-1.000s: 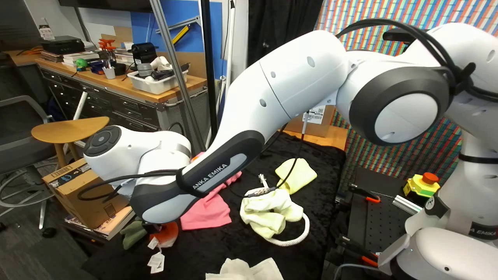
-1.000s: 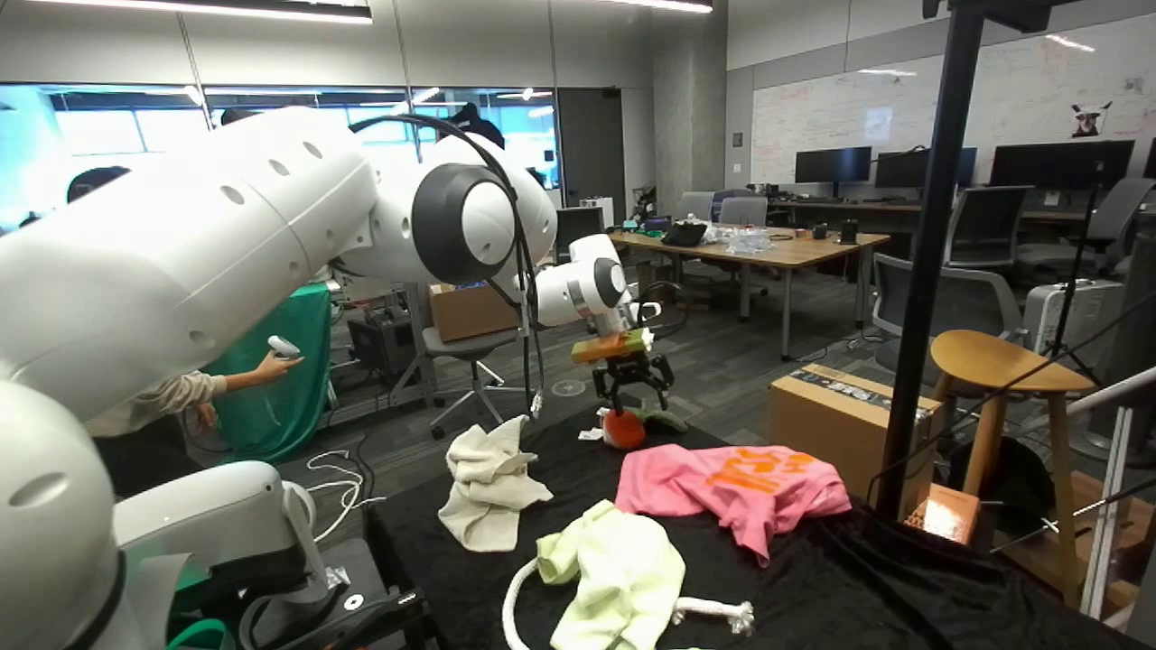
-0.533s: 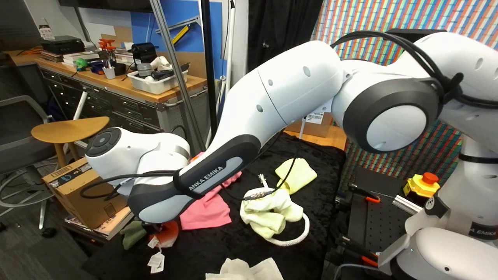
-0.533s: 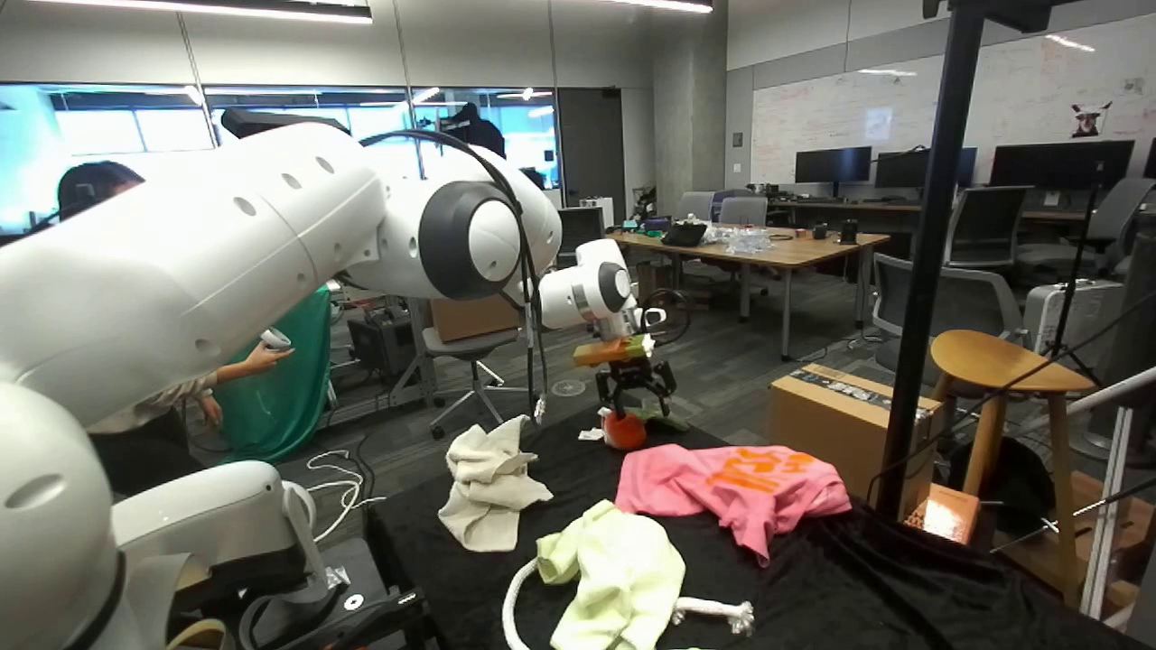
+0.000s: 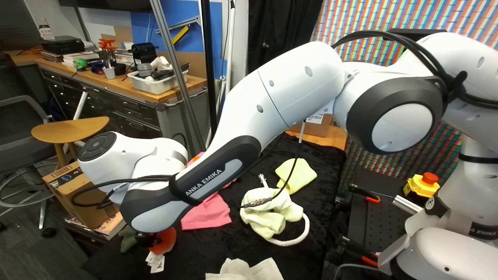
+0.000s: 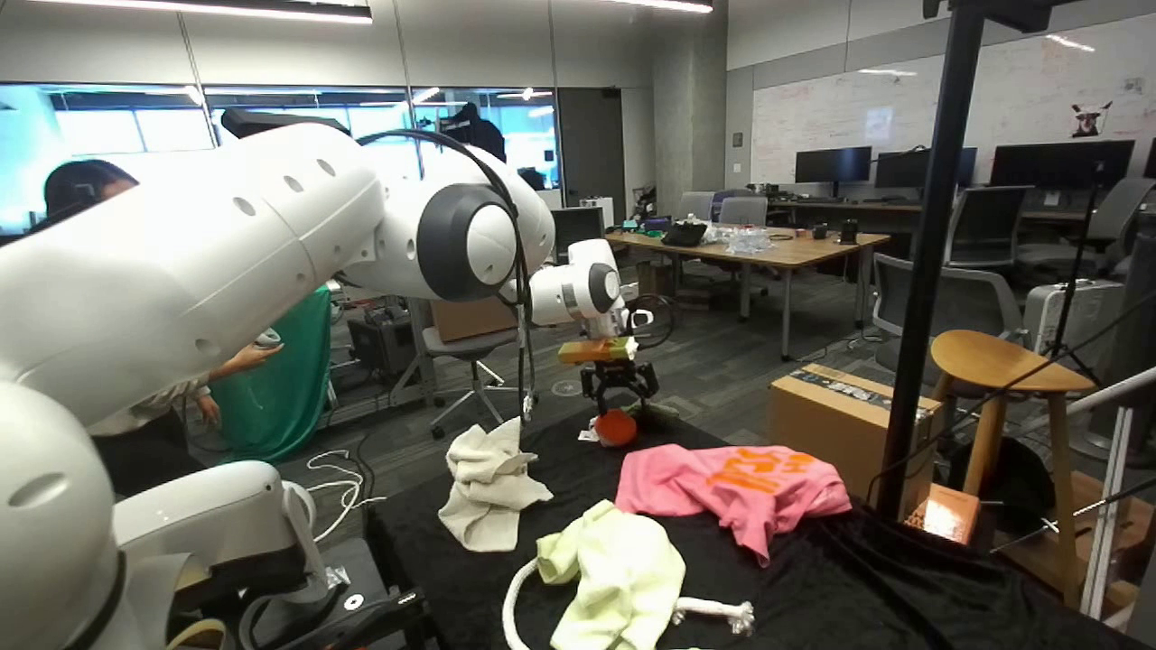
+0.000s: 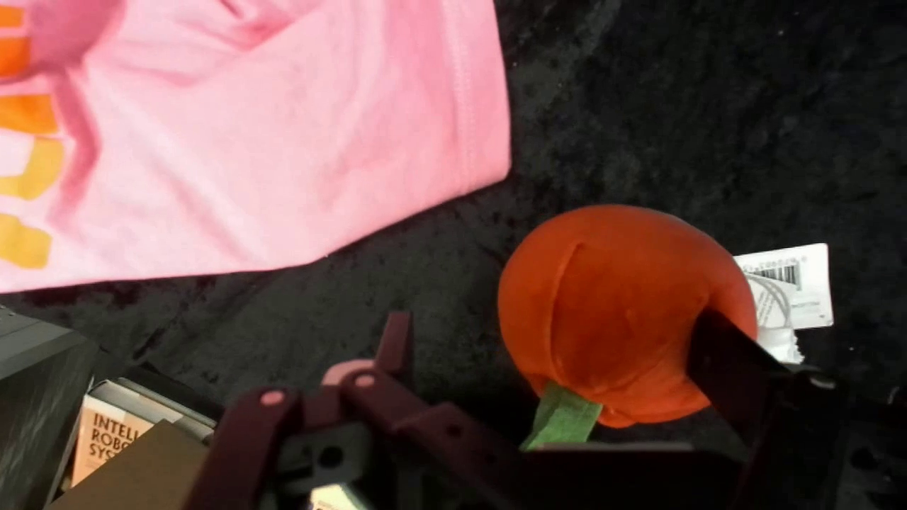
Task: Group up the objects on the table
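Observation:
An orange-red plush (image 7: 623, 304) with a green strip (image 7: 563, 418) and white tags lies on the black cloth; it shows in both exterior views (image 5: 165, 241) (image 6: 616, 428). My gripper (image 7: 556, 336) is open over it. One finger overlaps and seems to dent the plush's side; the other stands apart from it over bare cloth. The gripper also shows in an exterior view (image 6: 619, 403). A pink cloth (image 6: 722, 483) with orange lettering, a pale yellow-green cloth (image 6: 623, 578) with white rope and a beige cloth (image 6: 492, 492) lie apart. The arm partly hides the pink cloth in an exterior view.
The black-covered table (image 5: 295, 256) ends close beyond the plush. A cardboard box (image 6: 840, 424) and books (image 7: 113, 432) stand past that edge. A black pole (image 6: 930, 253) rises beside the table. A cable (image 5: 258, 202) hangs from the arm over the yellow-green cloth.
The arm came down slightly, then the gripper shifted sideways. The plush has turned and moved a little with it, hiding its white side; its tags shifted too. The cloths have not moved.

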Tool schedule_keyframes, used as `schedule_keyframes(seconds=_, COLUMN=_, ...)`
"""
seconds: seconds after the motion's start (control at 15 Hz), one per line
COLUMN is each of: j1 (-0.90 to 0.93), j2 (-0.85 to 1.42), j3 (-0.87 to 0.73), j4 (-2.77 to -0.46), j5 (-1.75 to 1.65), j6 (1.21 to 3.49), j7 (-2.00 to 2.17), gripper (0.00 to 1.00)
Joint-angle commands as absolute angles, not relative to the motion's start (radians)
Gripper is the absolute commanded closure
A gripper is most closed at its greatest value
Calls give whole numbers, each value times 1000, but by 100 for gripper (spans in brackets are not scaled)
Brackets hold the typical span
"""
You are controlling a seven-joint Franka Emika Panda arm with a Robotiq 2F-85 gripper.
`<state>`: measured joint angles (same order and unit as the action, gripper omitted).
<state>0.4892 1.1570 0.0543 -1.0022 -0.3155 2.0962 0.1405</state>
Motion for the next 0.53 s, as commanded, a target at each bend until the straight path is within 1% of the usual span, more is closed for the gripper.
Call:
schedule_keyframes(seconds=0.0, j1=474, j2=1145, j3=79, j4=-1016, j5=-280, j6=2105, j7=150, gripper=0)
schedule_keyframes(seconds=0.47, j1=430, j2=1089, j3=87, j4=-1150, j5=-239, j6=2248, j7=188, gripper=0)
